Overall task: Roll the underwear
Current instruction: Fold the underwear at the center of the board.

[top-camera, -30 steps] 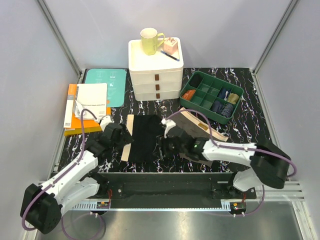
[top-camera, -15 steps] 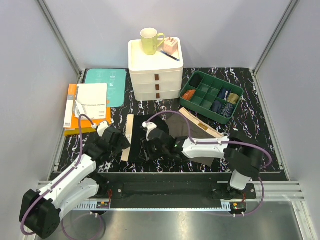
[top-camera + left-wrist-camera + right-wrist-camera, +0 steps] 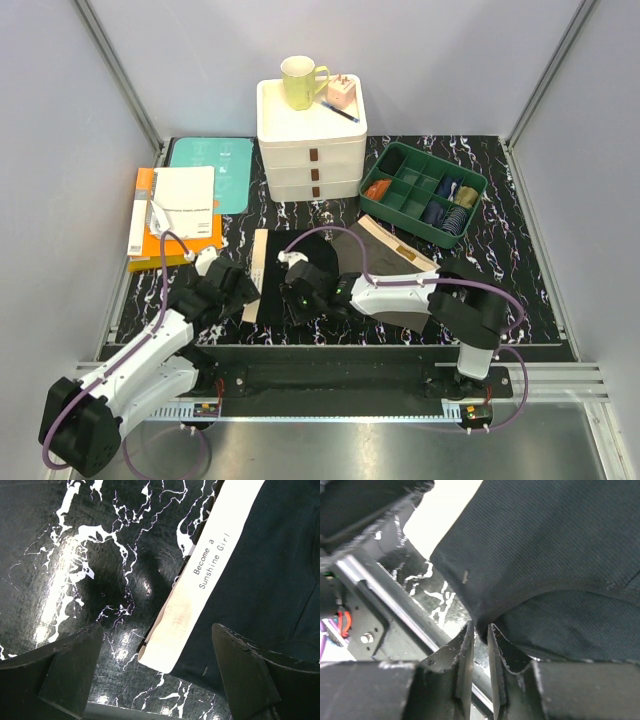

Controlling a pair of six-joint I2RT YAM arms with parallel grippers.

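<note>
The black underwear (image 3: 300, 250) lies flat mid-table, its beige waistband (image 3: 258, 262) along the left side. In the left wrist view the black underwear (image 3: 260, 580) and the printed waistband (image 3: 200, 575) end between my left gripper's (image 3: 160, 675) wide-open fingers, which touch neither. My left gripper (image 3: 240, 290) sits at the cloth's near left corner. My right gripper (image 3: 480, 632) is shut on the black underwear's (image 3: 545, 545) near hem, and a fold of cloth dips between its fingertips. From above, my right gripper (image 3: 295, 298) is over that near edge. The olive-brown underwear (image 3: 365, 255) lies to the right, partly under the right arm.
At the back stands a white drawer unit (image 3: 312, 150) with a mug (image 3: 300, 82) on top. A green divided tray (image 3: 404, 203) holding sock bundles is at the back right. Books (image 3: 175, 215) and a teal folder (image 3: 210, 170) lie at the left. The table's metal front rail (image 3: 385, 605) runs just below my right gripper.
The right arm shifted slightly left over the black underwear to its near edge, and its jaws closed onto the hem. The left gripper drew back slightly and stayed open.
</note>
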